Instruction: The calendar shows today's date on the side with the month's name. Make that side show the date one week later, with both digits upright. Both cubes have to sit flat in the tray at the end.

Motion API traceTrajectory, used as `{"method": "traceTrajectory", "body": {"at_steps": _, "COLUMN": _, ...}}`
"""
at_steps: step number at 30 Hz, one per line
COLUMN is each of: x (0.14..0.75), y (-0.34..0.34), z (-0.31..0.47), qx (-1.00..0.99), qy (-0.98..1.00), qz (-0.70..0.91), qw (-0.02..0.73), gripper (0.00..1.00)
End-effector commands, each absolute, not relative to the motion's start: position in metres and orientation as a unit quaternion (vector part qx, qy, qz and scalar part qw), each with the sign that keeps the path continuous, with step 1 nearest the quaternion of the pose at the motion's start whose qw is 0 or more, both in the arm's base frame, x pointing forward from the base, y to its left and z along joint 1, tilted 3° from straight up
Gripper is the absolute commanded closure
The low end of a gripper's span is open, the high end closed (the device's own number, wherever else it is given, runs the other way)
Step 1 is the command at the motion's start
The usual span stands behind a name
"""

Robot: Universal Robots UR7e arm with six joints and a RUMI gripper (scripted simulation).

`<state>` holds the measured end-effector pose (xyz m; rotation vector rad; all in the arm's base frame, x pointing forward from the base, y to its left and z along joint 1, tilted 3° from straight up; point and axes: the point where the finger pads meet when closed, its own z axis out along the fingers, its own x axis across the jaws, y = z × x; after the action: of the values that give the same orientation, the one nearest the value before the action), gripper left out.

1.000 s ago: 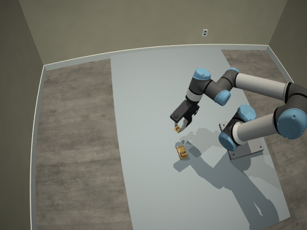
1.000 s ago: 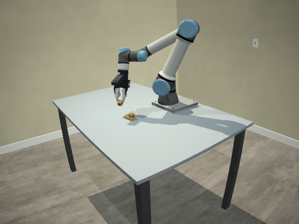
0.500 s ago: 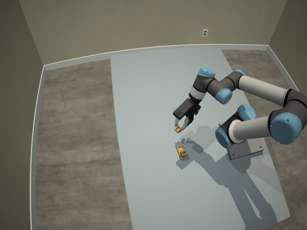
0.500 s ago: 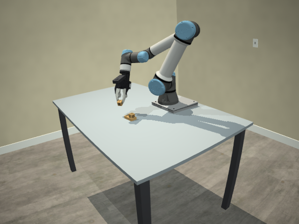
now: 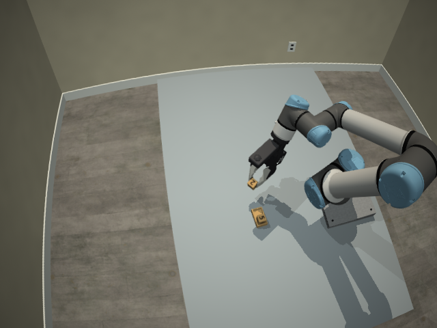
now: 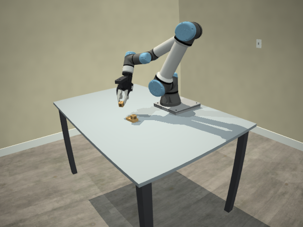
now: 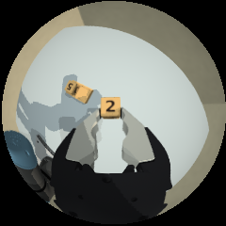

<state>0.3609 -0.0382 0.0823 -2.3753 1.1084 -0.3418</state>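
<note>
Up above the table (image 6: 171, 146), the gripper (image 5: 256, 182) is pinching a little wooden cube (image 7: 110, 107) by opposite sides, probably light and rigid, with the tray (image 5: 256, 218) at 6 o'clock below it.

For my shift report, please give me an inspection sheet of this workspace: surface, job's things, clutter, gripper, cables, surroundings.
Surface: pale grey table on dark legs; arm shadow across it.
Job's things: wooden tray on the table, with one cube showing 5 on top and the other slot vacant; second cube showing 2 toward the wrist camera, lifted above the table.
Clutter: nothing seen.
Gripper: gripper shut on the second cube, pointing down beside the tray, not over it.
Cables: nothing seen.
Surroundings: beige walls, wall socket, wood-pattern floor, grey base plate bolted to the table.
</note>
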Motion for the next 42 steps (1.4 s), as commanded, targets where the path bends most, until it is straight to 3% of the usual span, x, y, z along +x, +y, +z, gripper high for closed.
{"method": "traceTrajectory", "body": {"at_steps": 1, "x": 0.3600, "y": -0.0365, "z": 0.0807, "qx": -0.869, "qy": 0.404, "qz": -0.126, "qw": 0.255, "gripper": 0.90}}
{"method": "traceTrajectory", "body": {"at_steps": 23, "x": 0.3588, "y": -0.0371, "z": 0.0792, "qx": -0.834, "qy": 0.386, "qz": -0.171, "qw": 0.356, "gripper": 0.90}}
{"method": "traceTrajectory", "body": {"at_steps": 42, "x": 0.3595, "y": -0.0383, "z": 0.0806, "qx": -0.831, "qy": 0.385, "qz": -0.178, "qw": 0.361, "gripper": 0.90}}
